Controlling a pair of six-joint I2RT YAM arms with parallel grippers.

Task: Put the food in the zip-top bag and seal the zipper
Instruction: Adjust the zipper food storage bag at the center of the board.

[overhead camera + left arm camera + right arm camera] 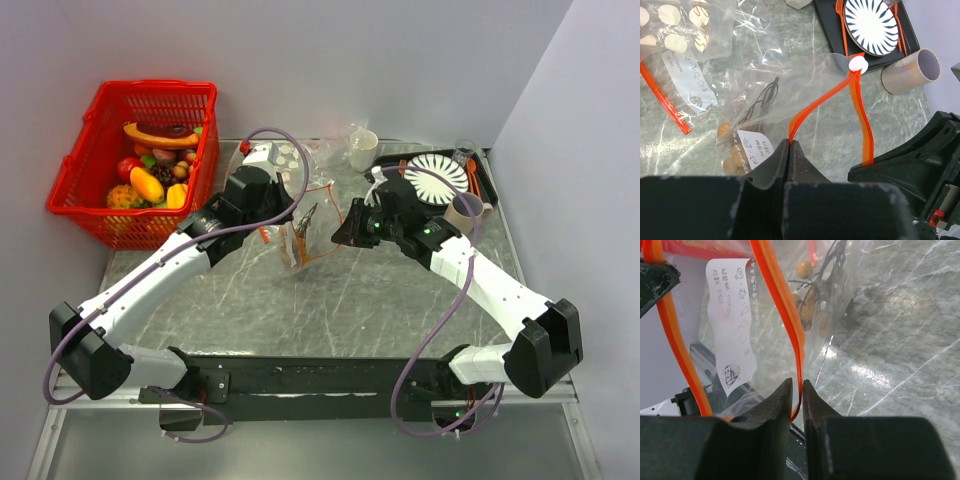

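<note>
Both my end effectors pinch the zipper (816, 106): left end effector (789, 143) on one lip, right end effector (796, 386) on the other (mouth gaping). The zip-top bag (790, 75) is held between my arms over the table (300, 300). With the food (810, 302) inside, I judge sealing is in hand; next, the lips must be pressed together.

I see the zip-top bag (805, 75) as thin, clear plastic film, glossy and crinkled. Its zipper (816, 106) is a smooth, slightly translucent orange-red plastic strip, and a matt white paper label (732, 320) lies against the film. Beneath the bag the table (900, 365) looks like polished grey-green marbled stone with bright glare, while the left gripper (790, 146) and right gripper (796, 390) at the zipper are matt, faintly grainy black plastic. Beyond the bag I make out a glossy striped plate (872, 22), a dull beige cup (910, 72) and a red plastic lattice basket (100, 130).
</note>
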